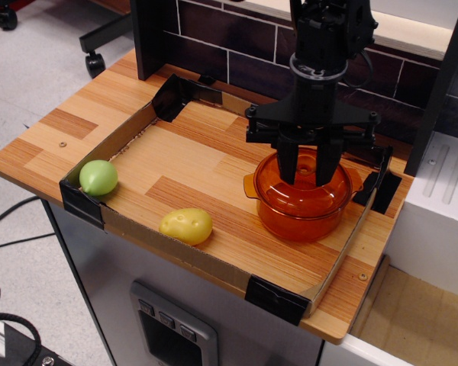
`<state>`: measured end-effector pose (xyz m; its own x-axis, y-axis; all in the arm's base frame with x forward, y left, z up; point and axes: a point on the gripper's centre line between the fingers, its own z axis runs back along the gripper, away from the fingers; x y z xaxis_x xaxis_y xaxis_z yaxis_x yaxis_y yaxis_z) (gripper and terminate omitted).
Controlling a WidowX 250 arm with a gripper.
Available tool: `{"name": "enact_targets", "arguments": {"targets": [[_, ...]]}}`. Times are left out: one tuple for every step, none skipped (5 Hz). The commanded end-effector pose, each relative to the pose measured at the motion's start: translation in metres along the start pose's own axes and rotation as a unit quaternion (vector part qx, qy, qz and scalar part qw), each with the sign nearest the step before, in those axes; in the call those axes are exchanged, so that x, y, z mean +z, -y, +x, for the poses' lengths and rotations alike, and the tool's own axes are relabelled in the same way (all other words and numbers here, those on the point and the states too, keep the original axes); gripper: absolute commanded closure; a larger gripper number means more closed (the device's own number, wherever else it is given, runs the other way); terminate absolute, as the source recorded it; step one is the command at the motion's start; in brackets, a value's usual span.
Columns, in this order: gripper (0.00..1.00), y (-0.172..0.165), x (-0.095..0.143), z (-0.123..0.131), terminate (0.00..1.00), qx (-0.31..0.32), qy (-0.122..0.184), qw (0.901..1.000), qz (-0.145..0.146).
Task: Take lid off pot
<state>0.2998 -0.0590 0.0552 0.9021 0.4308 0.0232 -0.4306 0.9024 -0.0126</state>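
Note:
The orange pot stands at the right end of the cardboard tray, with the domed orange lid seated on it. My gripper hangs straight down over the lid's centre. Its two black fingers are drawn in on either side of the ring knob, which is mostly hidden between them. The fingertips rest on the lid's dome. The lid is still level on the pot's rim.
A yellow toy vegetable lies by the tray's front wall and a green one sits in its left corner. A brick-pattern wall stands behind. A black post and a white box stand close on the right.

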Motion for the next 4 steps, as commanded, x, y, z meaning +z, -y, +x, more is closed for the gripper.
{"name": "enact_targets", "arguments": {"targets": [[1.00,0.013,0.048,0.025,0.00,0.025,0.036,0.9973,-0.058],[1.00,-0.002,0.067,0.028,0.00,0.029,0.040,0.9965,-0.067],[1.00,-0.029,0.072,0.032,0.00,0.038,0.042,0.9966,-0.061],[1.00,-0.055,0.068,0.034,0.00,0.045,0.046,0.9967,-0.049]]}}
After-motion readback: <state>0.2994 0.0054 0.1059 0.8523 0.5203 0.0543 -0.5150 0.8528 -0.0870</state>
